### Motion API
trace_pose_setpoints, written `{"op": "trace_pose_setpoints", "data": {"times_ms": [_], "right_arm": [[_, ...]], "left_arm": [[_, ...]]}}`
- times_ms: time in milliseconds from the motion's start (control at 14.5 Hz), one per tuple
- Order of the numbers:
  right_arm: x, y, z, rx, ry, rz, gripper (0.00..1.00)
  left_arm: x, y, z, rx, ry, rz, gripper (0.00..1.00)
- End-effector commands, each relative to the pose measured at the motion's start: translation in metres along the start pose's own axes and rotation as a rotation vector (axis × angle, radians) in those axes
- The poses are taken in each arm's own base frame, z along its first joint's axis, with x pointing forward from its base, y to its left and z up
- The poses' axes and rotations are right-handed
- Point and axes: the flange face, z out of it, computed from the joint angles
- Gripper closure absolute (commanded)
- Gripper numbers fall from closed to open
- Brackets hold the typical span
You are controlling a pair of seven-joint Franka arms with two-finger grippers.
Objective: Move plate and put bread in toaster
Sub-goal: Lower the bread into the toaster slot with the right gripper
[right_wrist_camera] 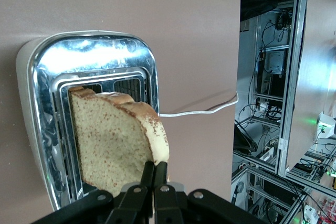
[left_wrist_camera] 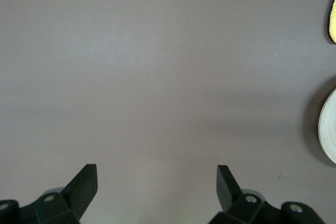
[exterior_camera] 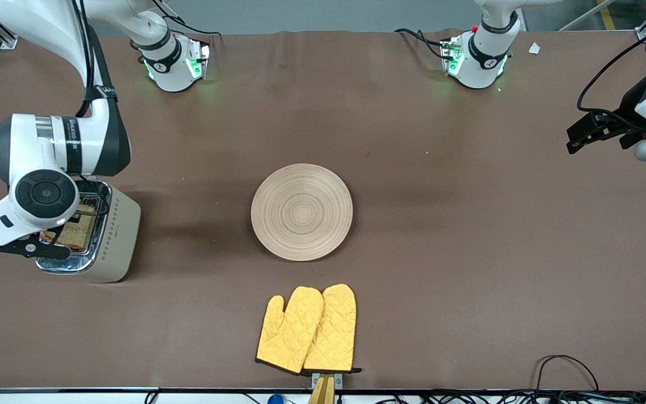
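Observation:
The beige toaster (exterior_camera: 120,233) with a chrome top stands toward the right arm's end of the table. My right gripper (exterior_camera: 54,240) is over it, shut on the crust edge of the brown bread slice (exterior_camera: 78,229). In the right wrist view the gripper (right_wrist_camera: 154,169) pinches the bread (right_wrist_camera: 113,145), which is tilted over the toaster (right_wrist_camera: 94,51) slots with its far edge at a slot. The round light-wood plate (exterior_camera: 301,212) lies mid-table, bare. My left gripper (exterior_camera: 575,139) waits open and empty over bare table at the left arm's end; it shows in the left wrist view (left_wrist_camera: 157,174), where the plate's edge (left_wrist_camera: 328,129) also shows.
A pair of yellow oven mitts (exterior_camera: 309,328) lies nearer to the front camera than the plate, by the table's front edge. The toaster's white cord (right_wrist_camera: 199,109) trails off the table's end. Loose cables (exterior_camera: 564,370) lie at the front edge toward the left arm's end.

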Motion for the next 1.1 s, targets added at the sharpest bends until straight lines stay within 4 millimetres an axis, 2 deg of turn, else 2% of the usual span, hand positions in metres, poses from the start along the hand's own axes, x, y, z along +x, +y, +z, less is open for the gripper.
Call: {"op": "trace_pose_setpoints", "data": {"times_ms": [0, 206, 275, 413, 482, 619, 757, 895, 1032], "right_arm": [[0.004, -0.009, 0.02, 0.033, -0.04, 0.017, 0.98], [0.006, -0.026, 0.038, 0.067, -0.091, 0.011, 0.92], [0.007, -0.026, 0.038, 0.077, -0.094, 0.014, 0.78], [0.01, -0.035, 0.044, 0.072, -0.098, 0.005, 0.12], [0.01, -0.039, 0.042, 0.074, -0.095, -0.005, 0.0], [0.008, -0.045, 0.03, 0.131, -0.099, -0.004, 0.0], [0.005, -0.032, -0.006, 0.254, -0.11, 0.034, 0.0], [-0.008, 0.021, -0.059, 0.377, -0.112, 0.084, 0.0], [-0.032, 0.074, -0.104, 0.468, -0.057, 0.057, 0.0]], "left_arm": [[0.002, 0.001, -0.004, 0.003, 0.011, 0.019, 0.0], [0.002, 0.001, -0.004, 0.003, 0.011, 0.019, 0.0], [0.002, 0.001, -0.004, 0.003, 0.011, 0.019, 0.0], [0.002, 0.002, -0.004, 0.003, 0.011, 0.021, 0.0], [0.002, 0.001, -0.004, 0.003, 0.011, 0.019, 0.0], [0.002, 0.002, -0.004, 0.003, 0.011, 0.021, 0.0], [0.002, 0.001, -0.004, 0.003, 0.011, 0.019, 0.0], [0.002, 0.001, -0.004, 0.003, 0.012, 0.021, 0.0], [0.002, 0.001, -0.005, 0.003, 0.014, 0.021, 0.0]]}}
